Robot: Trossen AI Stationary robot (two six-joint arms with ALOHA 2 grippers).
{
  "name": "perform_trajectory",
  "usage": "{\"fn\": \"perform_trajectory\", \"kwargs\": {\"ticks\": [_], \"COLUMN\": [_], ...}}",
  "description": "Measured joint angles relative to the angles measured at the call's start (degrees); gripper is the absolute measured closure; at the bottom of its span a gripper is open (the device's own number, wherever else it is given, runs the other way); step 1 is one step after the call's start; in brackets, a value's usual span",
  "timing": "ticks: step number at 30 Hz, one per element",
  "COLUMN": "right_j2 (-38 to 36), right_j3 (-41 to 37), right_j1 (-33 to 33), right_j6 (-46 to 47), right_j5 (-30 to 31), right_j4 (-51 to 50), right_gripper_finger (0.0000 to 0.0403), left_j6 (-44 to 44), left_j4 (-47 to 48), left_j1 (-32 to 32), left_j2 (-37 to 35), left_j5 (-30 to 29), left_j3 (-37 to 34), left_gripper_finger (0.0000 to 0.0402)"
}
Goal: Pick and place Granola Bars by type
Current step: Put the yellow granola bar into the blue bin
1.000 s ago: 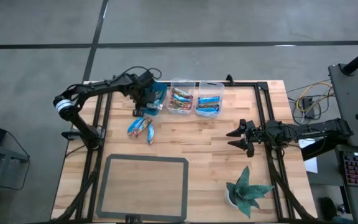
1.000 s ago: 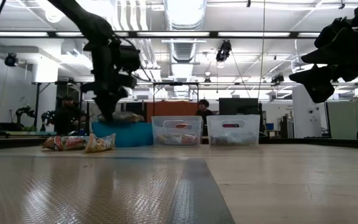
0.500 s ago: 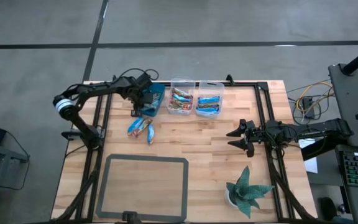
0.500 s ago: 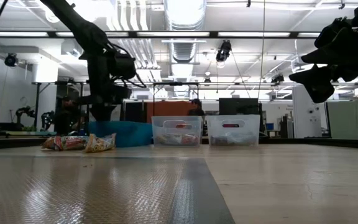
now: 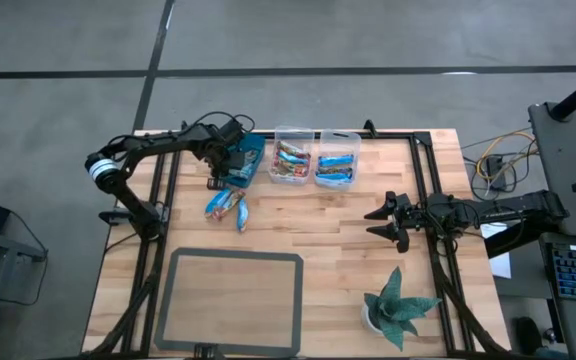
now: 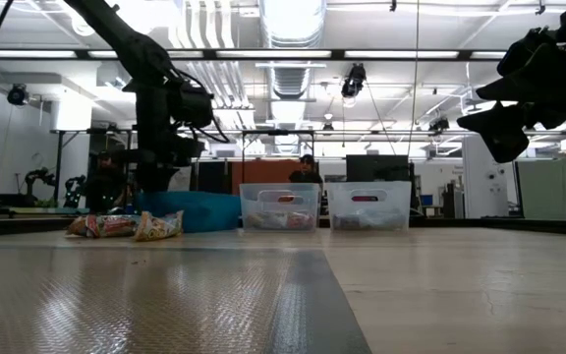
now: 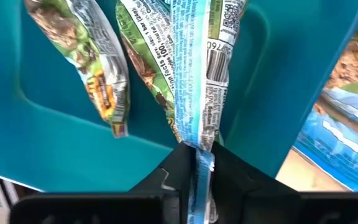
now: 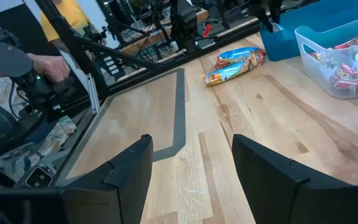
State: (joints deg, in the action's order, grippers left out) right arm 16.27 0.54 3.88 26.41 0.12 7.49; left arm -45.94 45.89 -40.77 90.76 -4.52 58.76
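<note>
Our left pincer pinches a granola bar over the teal bin at the worktop's far edge. Our right pincer waits spread wide and empty above bare worktop.

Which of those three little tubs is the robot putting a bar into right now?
The teal bin, farthest left; the other two are clear. The left gripper holds a bar over it.

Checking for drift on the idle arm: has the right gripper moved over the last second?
No. In the high view the right gripper sits at the same spot beside the potted plant, open, as in both earlier frames.
</note>
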Motion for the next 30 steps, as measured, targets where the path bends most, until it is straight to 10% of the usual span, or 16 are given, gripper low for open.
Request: {"fn": "perform_trajectory", "kwargs": {"ticks": [16,30], "right_j2": [0.0,0.0], "right_j3": [0.0,0.0], "right_j1": [0.0,0.0], "right_j6": [0.0,0.0], "right_j5": [0.0,0.0], "right_j4": [0.0,0.0], "right_gripper_finger": [0.0193,0.0193], "left_j6": [8.6,44.2], "left_j4": [5.0,26.9], "left_j1": [0.1,7.8], "left_j2": [-0.1,-0.2], "left_j5": [0.3,-2.8], "left_j3": [10.0,36.5], "left_gripper_finger": [0.0243,0.0239]}}
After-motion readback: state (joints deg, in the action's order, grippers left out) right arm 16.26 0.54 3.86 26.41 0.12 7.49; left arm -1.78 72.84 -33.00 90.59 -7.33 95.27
